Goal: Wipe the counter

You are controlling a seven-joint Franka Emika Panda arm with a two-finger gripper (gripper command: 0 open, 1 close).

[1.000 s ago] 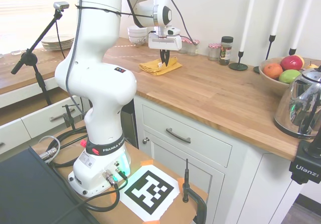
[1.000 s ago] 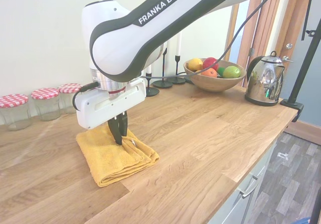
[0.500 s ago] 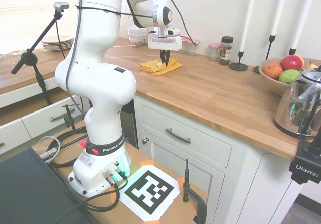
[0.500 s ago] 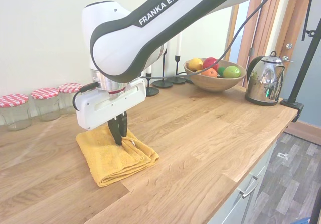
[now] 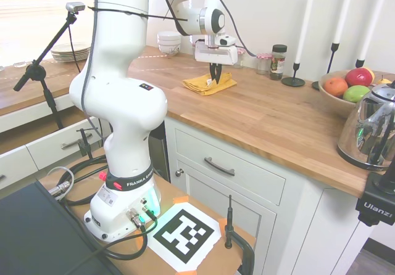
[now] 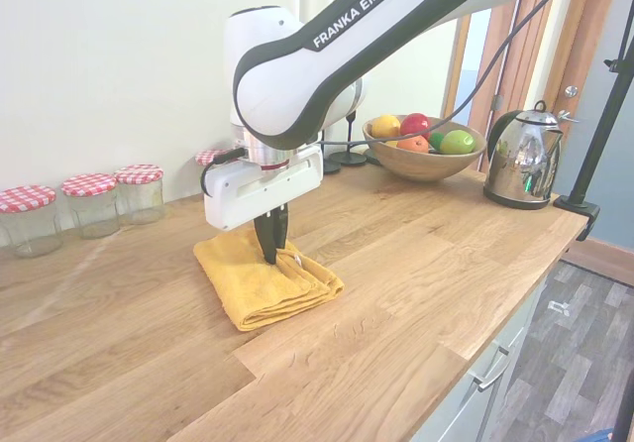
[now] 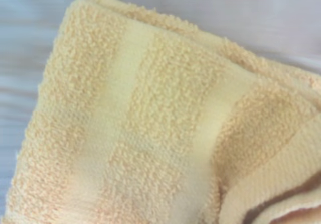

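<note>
While the jaws pinch one yellow towel [image 6: 267, 281], four red-lidded jars [image 6: 94, 202] stand behind.

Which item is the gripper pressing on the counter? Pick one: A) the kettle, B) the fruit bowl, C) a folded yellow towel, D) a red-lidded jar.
C: the gripper comes straight down with its tips on the folded yellow towel, which lies flat on the counter.

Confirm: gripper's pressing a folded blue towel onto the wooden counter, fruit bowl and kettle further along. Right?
Not quite: the towel is yellow, not blue, as the second exterior view shows. Otherwise right: the gripper presses it, folded, onto the wooden counter, with the fruit bowl and kettle further along.
</note>
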